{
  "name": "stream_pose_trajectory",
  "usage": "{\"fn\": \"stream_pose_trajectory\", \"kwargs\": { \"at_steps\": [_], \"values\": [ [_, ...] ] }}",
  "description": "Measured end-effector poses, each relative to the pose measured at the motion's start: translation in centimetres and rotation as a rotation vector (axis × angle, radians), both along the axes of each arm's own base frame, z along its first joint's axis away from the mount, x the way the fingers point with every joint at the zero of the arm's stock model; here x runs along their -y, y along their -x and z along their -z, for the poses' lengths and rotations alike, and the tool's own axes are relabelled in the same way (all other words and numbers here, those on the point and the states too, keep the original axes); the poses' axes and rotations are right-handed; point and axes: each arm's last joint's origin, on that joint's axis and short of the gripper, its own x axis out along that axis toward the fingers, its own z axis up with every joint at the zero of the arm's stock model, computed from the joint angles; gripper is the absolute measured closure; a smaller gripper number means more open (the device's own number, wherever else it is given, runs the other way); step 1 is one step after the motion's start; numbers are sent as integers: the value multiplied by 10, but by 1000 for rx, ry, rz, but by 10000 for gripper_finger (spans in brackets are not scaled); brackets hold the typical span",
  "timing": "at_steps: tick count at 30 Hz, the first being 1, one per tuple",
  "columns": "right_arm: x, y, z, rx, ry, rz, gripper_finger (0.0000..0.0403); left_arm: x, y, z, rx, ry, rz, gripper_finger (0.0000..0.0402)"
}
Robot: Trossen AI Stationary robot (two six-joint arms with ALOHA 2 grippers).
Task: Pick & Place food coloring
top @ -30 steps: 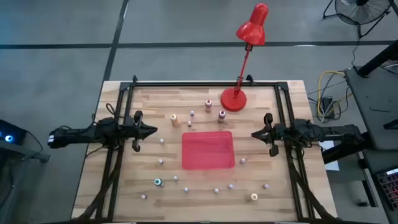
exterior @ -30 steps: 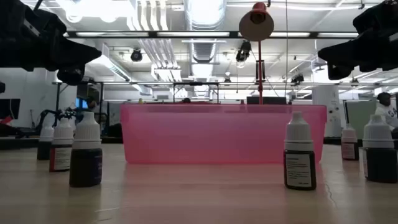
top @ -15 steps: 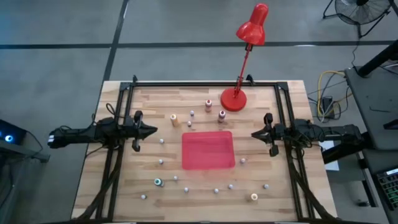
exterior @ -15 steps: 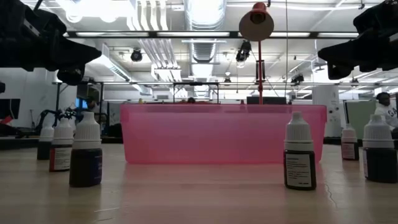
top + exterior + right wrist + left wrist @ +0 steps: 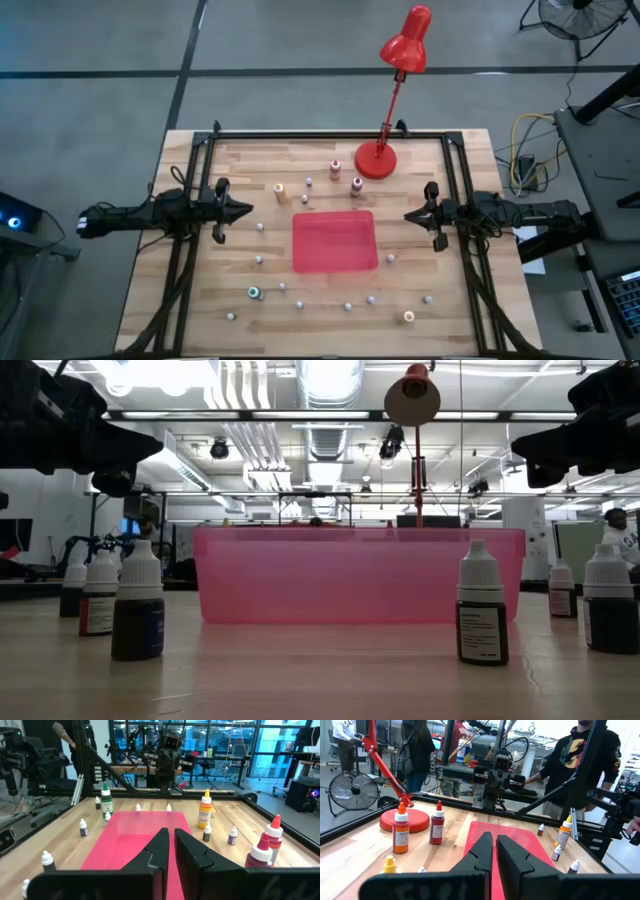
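Standing mid-table, red tray (image 5: 334, 241) blocks far bottles in low view. Left gripper (image 5: 246, 210) and right gripper (image 5: 410, 215) flank it, fingers pressed together, empty. Food coloring (image 5: 255, 292) scattered around tray; small labels illegible.

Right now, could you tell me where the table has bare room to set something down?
Bare wood lies at the far corners either side of the lamp base, and beside the left gripper and right gripper, both shut. The red tray is empty. The near strip is crowded with food coloring bottles.
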Motion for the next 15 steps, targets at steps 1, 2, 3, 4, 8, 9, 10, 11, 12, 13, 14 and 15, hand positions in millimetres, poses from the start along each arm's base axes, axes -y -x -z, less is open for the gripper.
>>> {"fn": "stream_pose_trajectory", "kwargs": {
  "at_steps": [1, 2, 3, 4, 8, 9, 10, 11, 12, 13, 14, 15],
  "values": [
    [0, 0, 0, 0, -3, 0, 380, 0, 0, 0, 0, 0, 0, 402],
    [0, 0, 0, 0, -8, 0, 380, 0, 0, 0, 0, 0, 0, 402],
    [0, 0, 0, 0, -13, 0, 380, 0, 0, 0, 0, 0, 0, 402],
    [0, 0, 0, -1, -21, 0, 380, 0, 0, 0, 0, 0, 0, 402],
    [0, 0, 0, -4, -95, 0, 380, 0, 0, 0, 0, 0, 0, 402],
    [0, 0, 0, -5, -123, 0, 380, 0, 0, 0, 0, 0, 0, 402],
    [0, 0, 0, -5, -150, 0, 380, 0, 0, 0, 0, 0, 0, 402],
    [0, 0, 0, -6, -178, 0, 380, 0, 0, 0, 0, 0, 0, 402],
    [0, 0, 0, -7, -203, 1, 380, 0, 0, 0, 0, 0, 0, 402],
    [0, 0, 0, -8, -222, 1, 380, 0, 0, 0, 0, 0, 0, 402],
    [0, 0, 0, -9, -230, 1, 380, 0, 0, 0, 0, 0, 0, 402],
    [0, 0, 0, -9, -231, 1, 380, 0, 0, 0, 0, 0, 0, 402]
  ]
}}
